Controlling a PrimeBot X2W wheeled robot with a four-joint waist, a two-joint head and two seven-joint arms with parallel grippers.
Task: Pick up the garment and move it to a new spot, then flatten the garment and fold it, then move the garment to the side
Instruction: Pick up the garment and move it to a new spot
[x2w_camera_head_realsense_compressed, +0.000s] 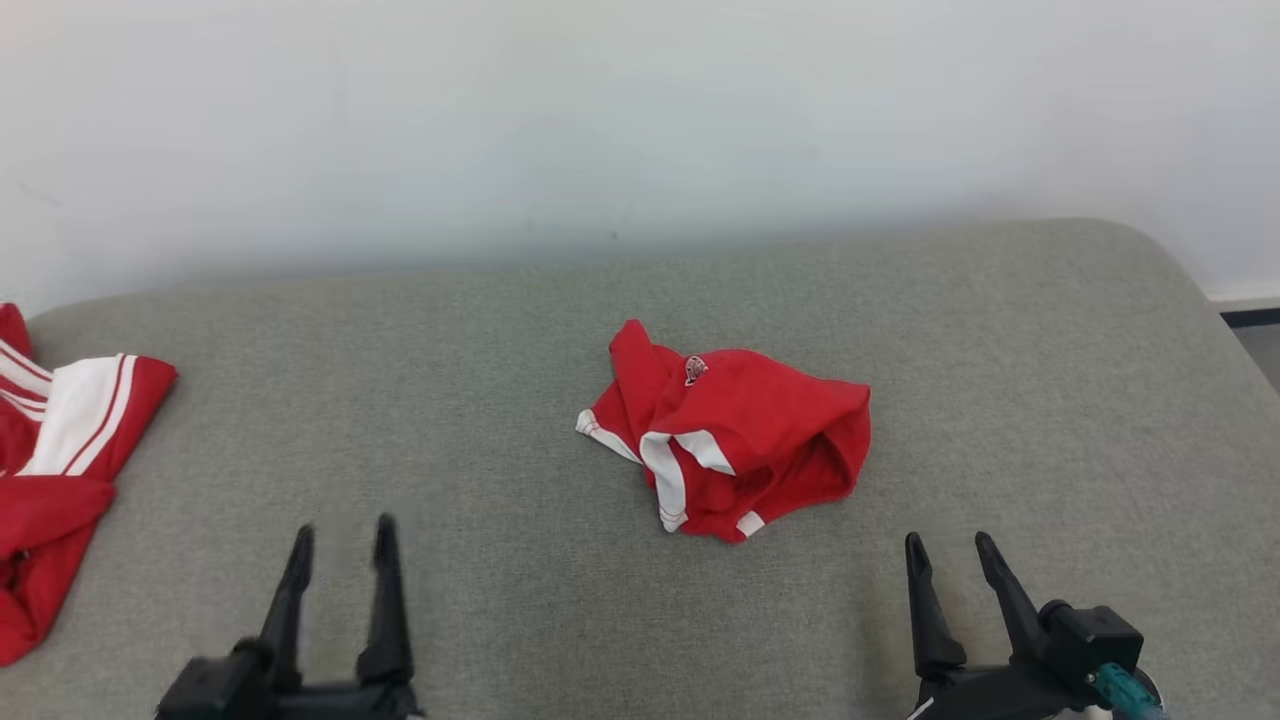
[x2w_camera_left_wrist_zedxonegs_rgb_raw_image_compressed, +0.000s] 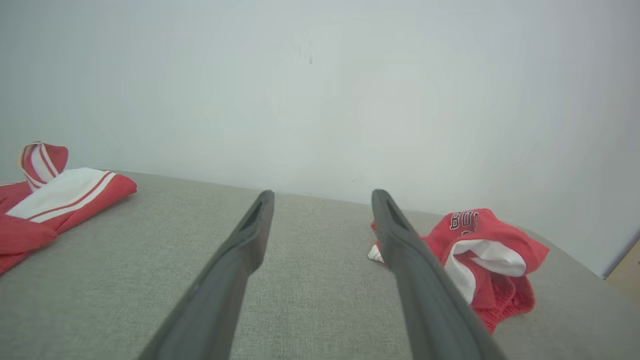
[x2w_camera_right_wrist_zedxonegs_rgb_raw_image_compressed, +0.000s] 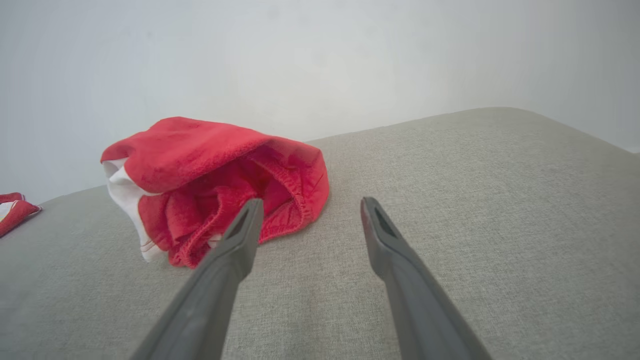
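Well, the red garment (x2w_camera_head_realsense_compressed: 735, 440) lay in a crumpled heap in the middle of the grey pad (x2w_camera_head_realsense_compressed: 480, 340). The left gripper (x2w_camera_head_realsense_compressed: 343, 530) and the right gripper (x2w_camera_head_realsense_compressed: 948, 541) both hung over the pad's near edge, each with its fingers spread apart and holding nothing. Another red and white cloth (x2w_camera_head_realsense_compressed: 60, 450) lay at the pad's left edge. The garment looked soft, light and floppy, so it would likely sag and bunch when lifted. A good place to pinch was probably its stretchy band, which faced the pad's right end.
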